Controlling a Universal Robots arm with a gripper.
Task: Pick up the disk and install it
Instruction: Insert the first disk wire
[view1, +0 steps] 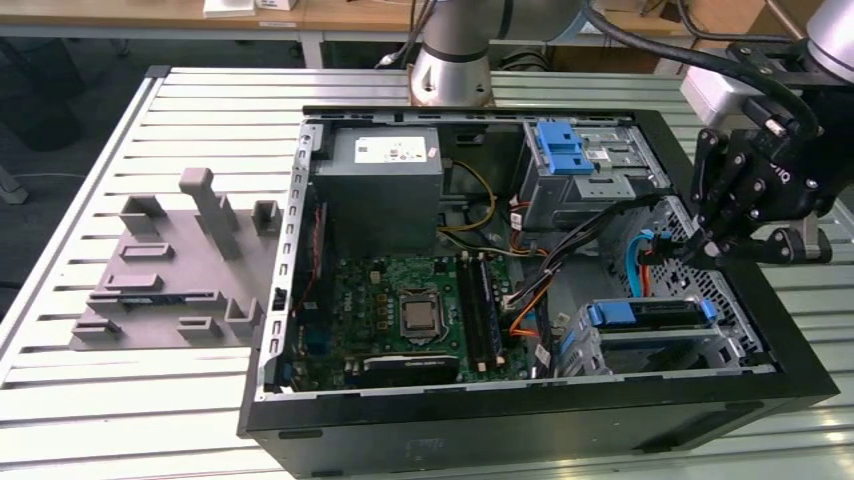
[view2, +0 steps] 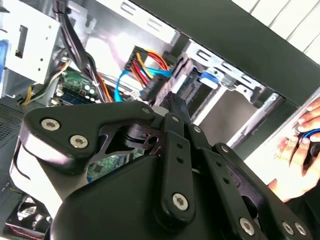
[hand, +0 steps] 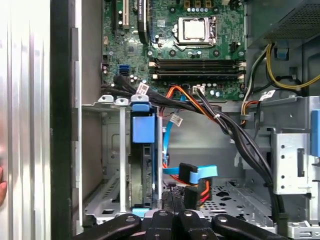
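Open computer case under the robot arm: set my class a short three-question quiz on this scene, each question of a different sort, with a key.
1. True or false: the disk in its blue carrier sits inside the drive cage.
2. In the exterior view, the gripper hangs above: A the motherboard; B the cabled drive-bay end of the case; C the power supply.
3. What stands on the slatted table at the exterior view's left of the computer case?
Key: 1 true. 2 B. 3 a grey moulded fixture.
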